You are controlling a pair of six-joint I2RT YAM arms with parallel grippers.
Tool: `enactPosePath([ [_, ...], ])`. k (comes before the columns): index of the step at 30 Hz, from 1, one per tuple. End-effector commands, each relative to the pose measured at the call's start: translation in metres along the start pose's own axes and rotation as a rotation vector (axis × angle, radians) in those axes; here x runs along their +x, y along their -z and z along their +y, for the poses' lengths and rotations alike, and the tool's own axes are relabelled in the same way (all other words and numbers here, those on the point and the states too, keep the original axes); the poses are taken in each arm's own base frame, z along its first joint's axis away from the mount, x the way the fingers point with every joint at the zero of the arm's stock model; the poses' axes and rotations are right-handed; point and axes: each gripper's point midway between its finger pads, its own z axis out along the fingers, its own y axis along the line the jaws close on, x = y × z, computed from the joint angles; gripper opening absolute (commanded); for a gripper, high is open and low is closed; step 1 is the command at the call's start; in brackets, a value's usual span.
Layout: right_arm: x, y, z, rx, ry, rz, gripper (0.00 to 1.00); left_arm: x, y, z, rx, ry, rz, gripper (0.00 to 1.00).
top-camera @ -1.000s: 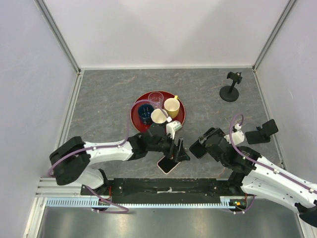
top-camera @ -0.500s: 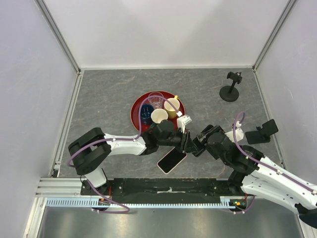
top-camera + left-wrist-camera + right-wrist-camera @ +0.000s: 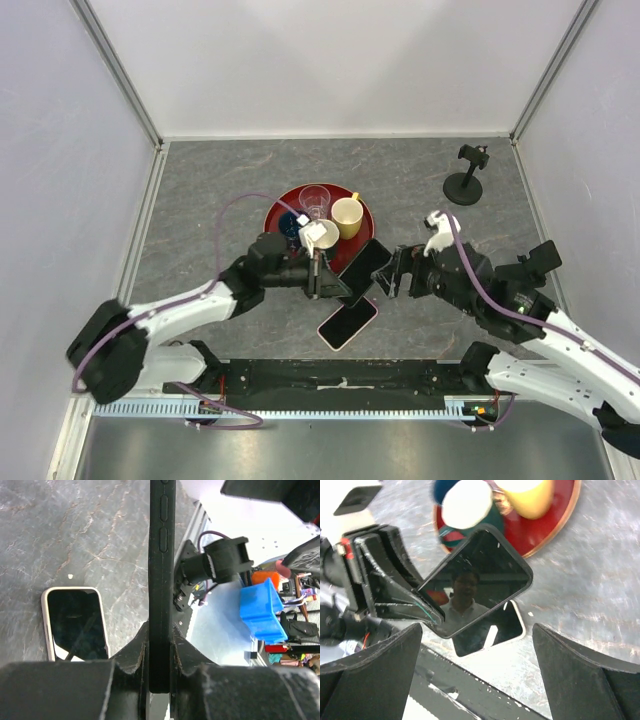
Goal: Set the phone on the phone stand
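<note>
The stand (image 3: 465,181) sits way off in the table (image 3: 200,190)'s far right corner, so I'd call this a handover. The right gripper (image 3: 393,272), wide open, should get squarely around the phone (image 3: 365,260)'s free end before the left gripper (image 3: 335,282), clamped on its edge, lets go. It's held up just beside the right gripper, with a white phone (image 3: 348,322) flat nearby.
</note>
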Motion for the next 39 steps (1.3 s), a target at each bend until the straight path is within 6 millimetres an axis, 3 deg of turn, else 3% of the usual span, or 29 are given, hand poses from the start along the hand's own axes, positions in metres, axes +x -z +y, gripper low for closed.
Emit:
enactPosePath([
  [1, -0.002, 0.018, 0.063, -0.334, 0.376, 0.149, 0.98, -0.002, 0.044, -0.050, 0.146, -0.136, 0.026, 0.02],
  [3, -0.009, 0.026, 0.091, -0.451, 0.406, 0.169, 0.98, -0.003, 0.061, -0.066, 0.172, -0.187, 0.012, 0.02],
  [7, -0.044, 0.030, 0.096, -0.447, 0.410, 0.092, 0.97, 0.001, 0.082, -0.084, 0.218, -0.222, -0.029, 0.02],
  [11, -0.058, 0.040, 0.098, -0.532, 0.423, 0.078, 0.98, 0.006, 0.095, -0.093, 0.249, -0.242, -0.054, 0.02],
  [16, -0.046, 0.033, 0.089, -0.652, 0.390, 0.192, 0.98, 0.003, 0.104, -0.106, 0.281, -0.302, -0.075, 0.02],
  [17, -0.035, 0.047, 0.101, -0.794, 0.371, 0.251, 0.98, 0.002, 0.105, -0.107, 0.286, -0.318, -0.077, 0.02],
  [21, -0.033, 0.062, 0.113, -1.017, 0.314, 0.275, 0.87, 0.000, 0.106, -0.113, 0.315, -0.342, -0.079, 0.02],
  [27, -0.026, 0.057, 0.115, -1.064, 0.223, 0.305, 0.72, -0.003, 0.103, -0.115, 0.337, -0.350, -0.079, 0.02],
  [36, -0.020, 0.046, 0.118, -1.052, 0.207, 0.318, 0.54, -0.005, 0.097, -0.114, 0.360, -0.332, -0.075, 0.02],
  [39, -0.018, 0.044, 0.120, -1.049, 0.213, 0.315, 0.44, -0.007, 0.098, -0.117, 0.368, -0.334, -0.079, 0.02],
])
